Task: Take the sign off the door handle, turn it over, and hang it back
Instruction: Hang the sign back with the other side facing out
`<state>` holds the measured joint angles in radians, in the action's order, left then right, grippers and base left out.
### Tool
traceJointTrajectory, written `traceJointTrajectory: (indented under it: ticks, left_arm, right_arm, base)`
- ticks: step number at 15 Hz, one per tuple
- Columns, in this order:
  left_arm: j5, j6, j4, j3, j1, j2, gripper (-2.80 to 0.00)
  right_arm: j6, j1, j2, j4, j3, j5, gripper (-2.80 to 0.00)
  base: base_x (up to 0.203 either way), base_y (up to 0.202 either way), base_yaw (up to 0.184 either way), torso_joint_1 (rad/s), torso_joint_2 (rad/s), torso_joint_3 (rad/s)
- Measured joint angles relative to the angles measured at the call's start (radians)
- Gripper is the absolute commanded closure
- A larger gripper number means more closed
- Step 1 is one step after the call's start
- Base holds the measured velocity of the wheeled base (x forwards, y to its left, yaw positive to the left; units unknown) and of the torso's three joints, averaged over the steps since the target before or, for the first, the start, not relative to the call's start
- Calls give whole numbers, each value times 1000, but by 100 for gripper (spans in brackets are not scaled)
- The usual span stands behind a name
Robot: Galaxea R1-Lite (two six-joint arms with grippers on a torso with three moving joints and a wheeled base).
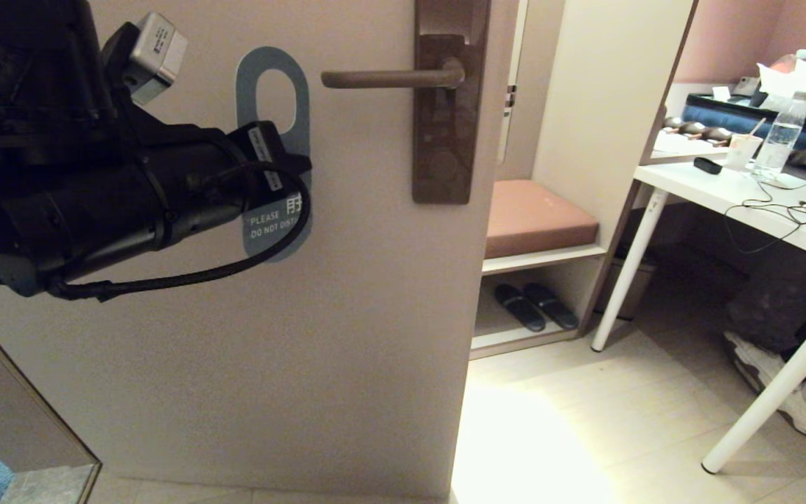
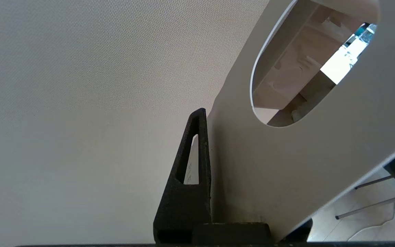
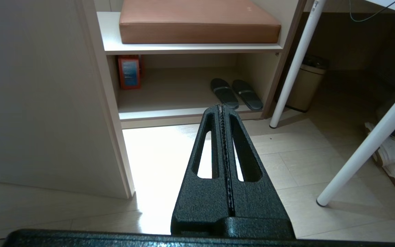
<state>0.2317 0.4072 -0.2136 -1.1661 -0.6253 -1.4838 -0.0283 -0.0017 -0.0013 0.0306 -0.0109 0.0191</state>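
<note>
The left gripper (image 1: 290, 159) is clamped on the sign (image 1: 273, 87), holding it upright against the door (image 1: 235, 336), off the door handle (image 1: 392, 77) and just beside its free end (grey-blue lettered face outward). The right gripper (image 3: 222, 109) hangs low by the door's edge, its 2 fingers pressed together on nothing.

left gripper (image 1: 290, 164) raised, clamped on card | right gripper (image 3: 222, 109) parked, closed

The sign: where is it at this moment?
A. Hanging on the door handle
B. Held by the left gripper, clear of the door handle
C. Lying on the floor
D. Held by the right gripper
B: the left gripper is shut on the sign, whose oval hole sits left of the door handle, with the lever not through it.
</note>
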Motion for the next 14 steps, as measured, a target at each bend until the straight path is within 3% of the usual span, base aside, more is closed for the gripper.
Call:
traceJointTrajectory:
  ticks: [14]
  left_arm:
    - [-12, -4, 1, -125, 54, -115, 0]
  right_arm:
    - [0, 0, 0, 0, 0, 0, 0]
  base:
    - [0, 0, 0, 0, 0, 0]
